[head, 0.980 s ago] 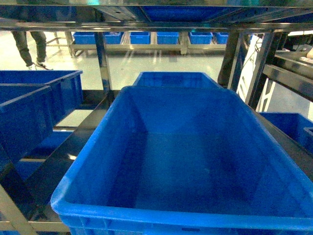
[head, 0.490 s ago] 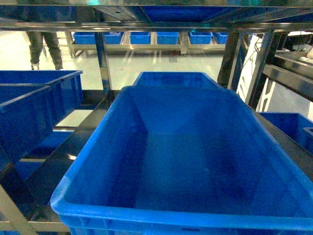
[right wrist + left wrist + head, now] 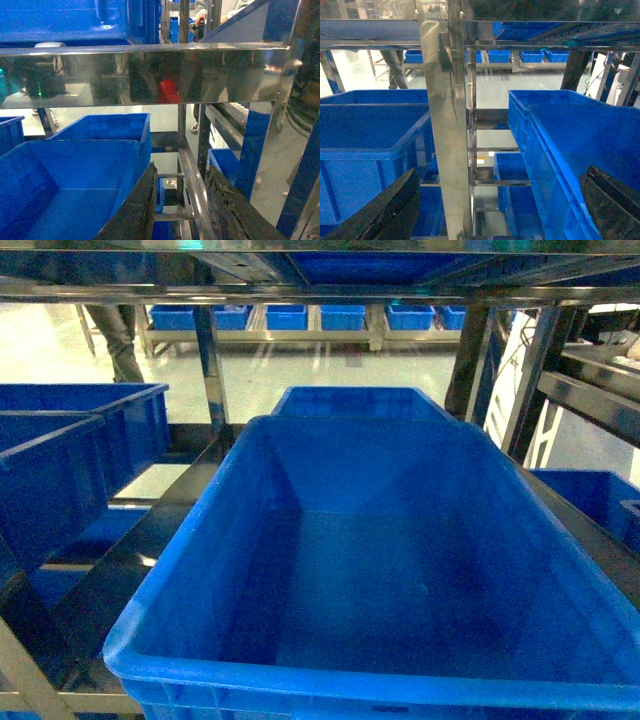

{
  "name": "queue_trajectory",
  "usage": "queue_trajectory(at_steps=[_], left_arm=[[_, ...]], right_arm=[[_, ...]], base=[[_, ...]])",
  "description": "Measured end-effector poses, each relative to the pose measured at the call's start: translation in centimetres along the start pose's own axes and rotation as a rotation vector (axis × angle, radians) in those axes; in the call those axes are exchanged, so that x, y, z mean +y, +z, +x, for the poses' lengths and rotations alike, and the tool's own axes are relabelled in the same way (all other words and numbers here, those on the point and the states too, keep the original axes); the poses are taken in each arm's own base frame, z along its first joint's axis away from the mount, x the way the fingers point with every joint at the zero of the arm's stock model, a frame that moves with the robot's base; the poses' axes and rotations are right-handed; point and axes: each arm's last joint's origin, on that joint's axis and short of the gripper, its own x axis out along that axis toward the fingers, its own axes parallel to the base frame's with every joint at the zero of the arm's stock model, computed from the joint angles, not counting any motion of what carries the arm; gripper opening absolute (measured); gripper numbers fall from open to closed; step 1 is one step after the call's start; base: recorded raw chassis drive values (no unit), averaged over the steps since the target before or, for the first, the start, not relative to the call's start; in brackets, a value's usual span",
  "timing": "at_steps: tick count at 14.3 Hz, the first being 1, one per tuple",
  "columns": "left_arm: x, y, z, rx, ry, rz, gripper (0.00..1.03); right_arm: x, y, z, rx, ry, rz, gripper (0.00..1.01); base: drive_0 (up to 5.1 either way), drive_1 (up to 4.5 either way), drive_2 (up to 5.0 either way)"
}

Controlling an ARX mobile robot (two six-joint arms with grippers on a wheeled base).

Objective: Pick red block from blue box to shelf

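**Blue crates on steel, block out of sight**

The shelf (image 3: 210, 360) is polished stainless steel, with mirror-bright posts and flat tiers. On the tier ahead sits a large bright blue crate (image 3: 350, 685) of thick plastic with a rounded rim, its smooth inner floor in full view. A second crate (image 3: 360, 400) stands directly behind it, touching its far wall, and more crates (image 3: 60, 440) fill the bay to the left.

I cannot place the red block in any view. There is only a red blur (image 3: 169, 91) mirrored in the steel beam (image 3: 100, 75), and I cannot tell what it is.

The left gripper (image 3: 502, 175) has its dark fingers spread wide. The right gripper (image 3: 182, 167) shows a narrower gap, with only the rack seen through it.
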Motion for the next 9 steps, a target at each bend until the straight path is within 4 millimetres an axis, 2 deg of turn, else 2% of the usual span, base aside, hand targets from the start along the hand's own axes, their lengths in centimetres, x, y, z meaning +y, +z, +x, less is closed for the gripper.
queue_trajectory(at_steps=[9], left_arm=[[0.0, 0.0, 0.0, 0.0, 0.0, 0.0, 0.98]], right_arm=[[0.0, 0.0, 0.0, 0.0, 0.0, 0.0, 0.25]], base=[[0.0, 0.0, 0.0]])
